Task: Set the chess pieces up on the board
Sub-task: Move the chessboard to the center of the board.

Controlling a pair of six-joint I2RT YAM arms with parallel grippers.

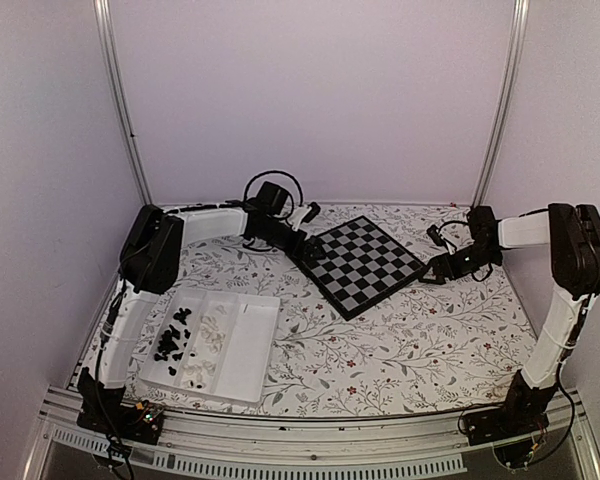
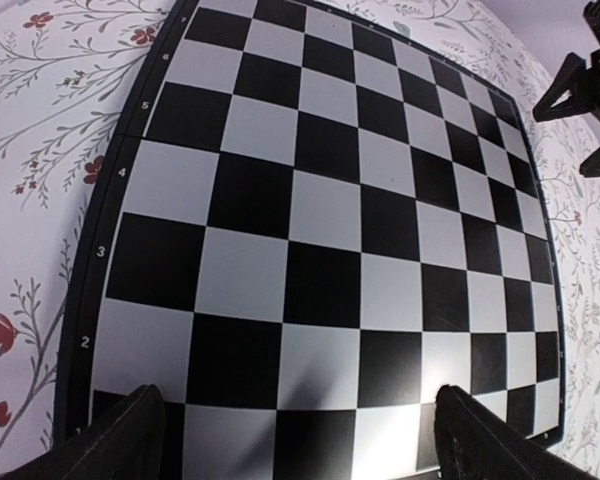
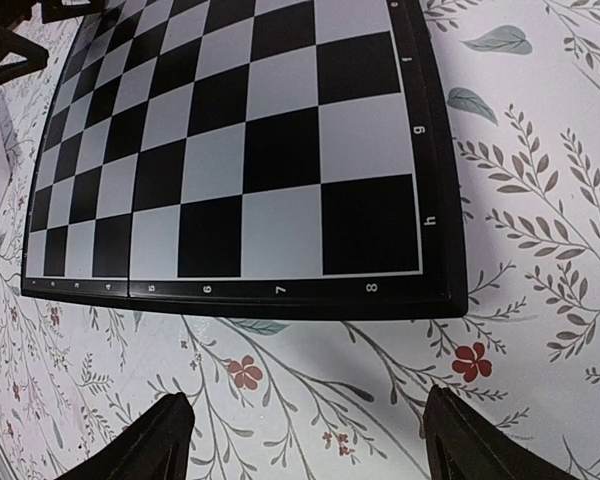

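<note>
The surface (image 1: 400,350) is white, printed all over with grey vines and small red flowers. Plain pale walls (image 1: 310,90) close it in on three sides, with a metal post (image 1: 120,100) in each far corner and a metal rail (image 1: 280,440) along the near edge. The board (image 1: 365,265) lies flat toward the far middle, turned corner-on. The chess pieces (image 1: 173,338) sit in a white tray (image 1: 255,375) at the near left, well apart from the board, with black ones in one compartment and cream ones in the next. The left gripper (image 1: 305,252) hangs over the board's left corner with its fingers (image 2: 130,440) spread wide, holding nothing. The right gripper (image 1: 433,270) is just beside the right corner, above the surface, equally spread and holding nothing.
</note>
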